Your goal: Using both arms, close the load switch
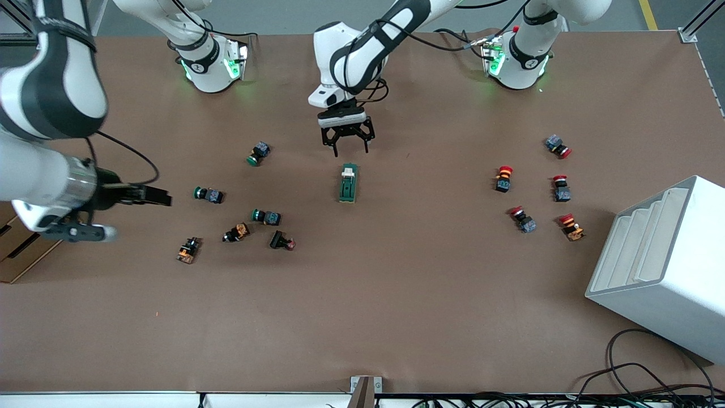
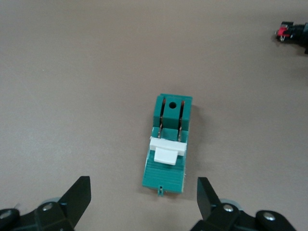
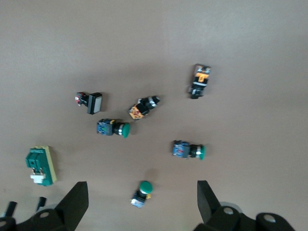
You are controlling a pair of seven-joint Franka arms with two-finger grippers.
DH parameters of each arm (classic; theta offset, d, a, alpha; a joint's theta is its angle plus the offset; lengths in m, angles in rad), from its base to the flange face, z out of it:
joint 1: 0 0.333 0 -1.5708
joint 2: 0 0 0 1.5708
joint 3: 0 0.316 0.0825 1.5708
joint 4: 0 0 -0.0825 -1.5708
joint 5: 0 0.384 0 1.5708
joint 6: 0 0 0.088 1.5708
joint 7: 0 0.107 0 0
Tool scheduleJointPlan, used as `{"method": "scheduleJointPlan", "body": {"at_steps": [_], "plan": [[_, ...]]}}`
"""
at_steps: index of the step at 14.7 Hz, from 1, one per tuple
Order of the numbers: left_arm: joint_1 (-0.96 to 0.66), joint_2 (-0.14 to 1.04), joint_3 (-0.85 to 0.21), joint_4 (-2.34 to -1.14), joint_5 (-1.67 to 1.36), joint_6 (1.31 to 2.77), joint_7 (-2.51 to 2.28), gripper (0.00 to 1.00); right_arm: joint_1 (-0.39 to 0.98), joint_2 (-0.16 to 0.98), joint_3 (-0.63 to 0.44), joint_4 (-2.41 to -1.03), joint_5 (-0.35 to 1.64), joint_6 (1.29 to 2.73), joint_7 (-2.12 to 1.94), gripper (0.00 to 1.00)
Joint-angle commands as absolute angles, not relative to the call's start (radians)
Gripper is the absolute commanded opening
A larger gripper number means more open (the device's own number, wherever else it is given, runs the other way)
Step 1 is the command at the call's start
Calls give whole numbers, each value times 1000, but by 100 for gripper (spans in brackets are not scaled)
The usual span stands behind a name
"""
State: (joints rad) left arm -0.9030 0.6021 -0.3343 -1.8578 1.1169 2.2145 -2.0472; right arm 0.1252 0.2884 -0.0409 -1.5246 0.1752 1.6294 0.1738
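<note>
The load switch [image 1: 348,183] lies flat on the brown table [image 1: 396,317] near the middle of the front view, just below its upper-centre. Its green body runs lengthwise toward the camera, and the white lever [image 2: 166,151] sits across it.

The left gripper [image 1: 346,146] hangs over the table just above the switch in that view, its fingers spread apart and holding nothing. In the left wrist view the switch [image 2: 167,147] lies at the centre of the frame, with the two black fingertips [image 2: 78,195] at the lower corners, clear of it.

The right gripper [image 1: 156,195] is at the left edge of the front view, over the table beside a scatter of green-capped push buttons [image 1: 208,195]. Its fingers are apart and empty in the right wrist view [image 3: 139,204]. There the switch [image 3: 40,166] shows at the lower left. Red-capped push buttons [image 1: 503,178] lie in a group at the right of the front view, near a white rack [image 1: 662,266].
</note>
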Motion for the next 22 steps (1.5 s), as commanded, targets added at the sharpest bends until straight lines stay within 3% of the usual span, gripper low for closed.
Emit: {"method": "scheduleJointPlan", "body": {"at_steps": [1,10,13,22], "plan": [[-931,626,-330,-1885,1238,2226,-2184,97,205,299,-44,-1566,195,1692,351,100],[-951,710,-327,-1875,1529,2198,-2349,97,540,296,-44,-1957,379,2270,733,100],[-953,713,-322,-1875,1540,2181,-2355,98,655,314,-44,-2060,552,2478,744,100],[-969,768,-322,-1853,1572,2138,-2378,99,816,434,-44,-2080,731,2672,752,100]]}}
